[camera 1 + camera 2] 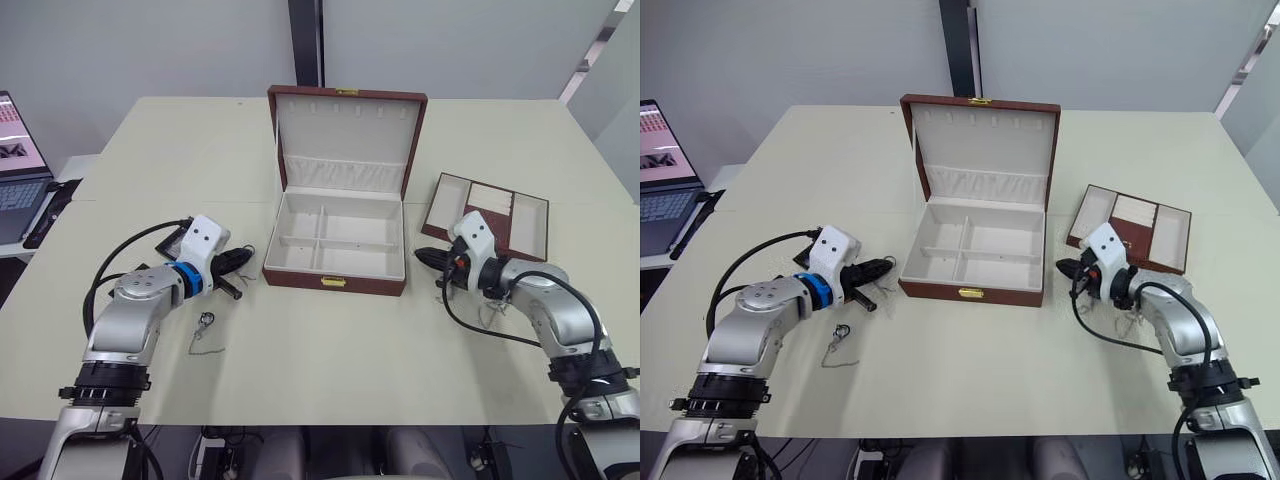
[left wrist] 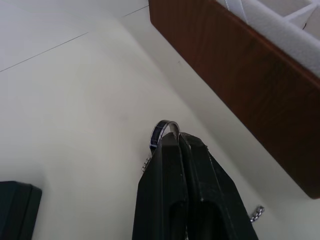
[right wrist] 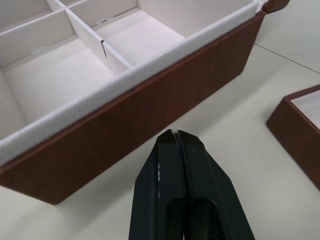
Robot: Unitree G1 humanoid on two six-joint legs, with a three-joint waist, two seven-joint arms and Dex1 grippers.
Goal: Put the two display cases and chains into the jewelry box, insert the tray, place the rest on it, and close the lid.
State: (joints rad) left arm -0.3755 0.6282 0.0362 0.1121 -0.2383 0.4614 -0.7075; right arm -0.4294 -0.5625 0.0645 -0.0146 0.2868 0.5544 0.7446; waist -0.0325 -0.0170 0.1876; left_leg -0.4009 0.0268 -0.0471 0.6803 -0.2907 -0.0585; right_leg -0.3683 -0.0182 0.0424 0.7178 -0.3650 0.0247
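Left gripper (image 2: 175, 137) clamped on a chain (image 2: 164, 133) by its ring, just left of the open jewelry box (image 1: 335, 281). Right gripper (image 3: 176, 134) pinched shut, empty, just right of it. Tray (image 1: 520, 220) further right; another chain (image 1: 203, 328) loose at front left.

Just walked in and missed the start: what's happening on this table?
A two-armed robot is packing an open jewelry box, whose compartments are empty. Its left gripper, beside the box, is shut on a chain's ring. The right gripper is shut on nothing, near the box's other side. The tray waits on the table.
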